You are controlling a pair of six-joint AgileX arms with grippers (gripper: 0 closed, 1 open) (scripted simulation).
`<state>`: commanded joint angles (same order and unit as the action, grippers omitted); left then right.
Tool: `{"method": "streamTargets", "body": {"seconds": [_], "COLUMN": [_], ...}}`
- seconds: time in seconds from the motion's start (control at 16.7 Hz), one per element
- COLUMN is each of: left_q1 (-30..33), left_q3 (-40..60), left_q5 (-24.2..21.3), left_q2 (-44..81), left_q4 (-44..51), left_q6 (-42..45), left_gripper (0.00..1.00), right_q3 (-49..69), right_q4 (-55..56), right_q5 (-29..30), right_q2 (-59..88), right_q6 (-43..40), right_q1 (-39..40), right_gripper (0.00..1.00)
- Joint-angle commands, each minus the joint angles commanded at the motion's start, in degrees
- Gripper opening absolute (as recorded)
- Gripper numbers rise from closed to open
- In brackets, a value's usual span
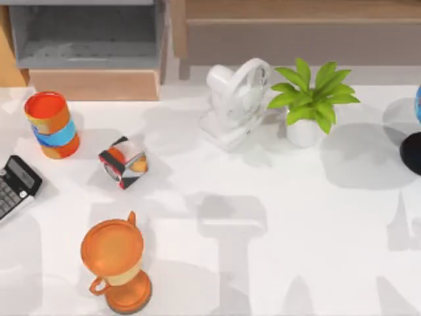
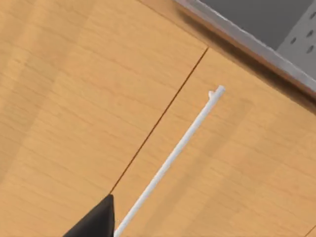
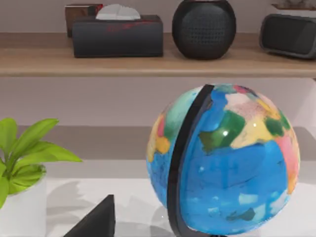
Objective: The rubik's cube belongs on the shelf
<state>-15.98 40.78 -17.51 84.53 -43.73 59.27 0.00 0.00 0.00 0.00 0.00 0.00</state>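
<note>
**Both arms parked, cube located**

The left gripper (image 2: 94,219) appears as a dark tip at the edge of the left wrist view, close to a light wooden cabinet front (image 2: 74,98) with a thin white bar handle (image 2: 173,153). It holds nothing I can see, and I cannot tell whether it is wide or narrow. The right gripper (image 3: 96,217) is likewise a dark tip, low over the white table (image 1: 276,217) and facing a globe (image 3: 222,158) with a potted plant (image 3: 19,163) beside it. I cannot tell its opening either. Both arms look idle, probably held back so the work area stays free.

Farther out, a glossy black, white and orange cube (image 1: 123,162) sits left of centre on the table. It has no tile grid, but I judge it is the rubik's cube.

The shelf (image 1: 296,10) runs along the back on the right, its grey-brown panel facing forward. A white desk fan and the plant stand just in front of it, so any approach would probably have to come in over them.

The grey-lined box compartment (image 1: 85,33) is at the back left. An orange-and-blue can (image 1: 51,124), a calculator (image 1: 13,187) and an orange trophy (image 1: 115,263) occupy the left side of the table
</note>
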Motion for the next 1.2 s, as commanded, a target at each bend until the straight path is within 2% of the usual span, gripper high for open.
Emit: {"method": "streamTargets", "body": {"seconds": [0.36, 0.6, 0.78, 1.2], "left_q1": [-5.12, -7.32, -8.0, -7.65], "left_q3": [14.07, 20.21, 22.19, 22.9], "left_q5": [-5.79, -8.29, -9.12, -8.84], "left_q2": [29.41, 41.98, 46.02, 46.37], "left_q4": [-14.93, -21.43, -23.52, -23.12], "left_q6": [20.01, 28.66, 31.43, 31.49], "left_gripper": [1.0, 1.0, 1.0, 1.0], "right_q3": [0.0, 0.0, 0.0, 0.0], "right_q4": [0.0, 0.0, 0.0, 0.0], "right_q5": [0.0, 0.0, 0.0, 0.0], "right_q2": [0.0, 0.0, 0.0, 0.0], "right_q6": [0.0, 0.0, 0.0, 0.0], "right_q1": [0.0, 0.0, 0.0, 0.0], "right_gripper": [1.0, 1.0, 1.0, 1.0]}}
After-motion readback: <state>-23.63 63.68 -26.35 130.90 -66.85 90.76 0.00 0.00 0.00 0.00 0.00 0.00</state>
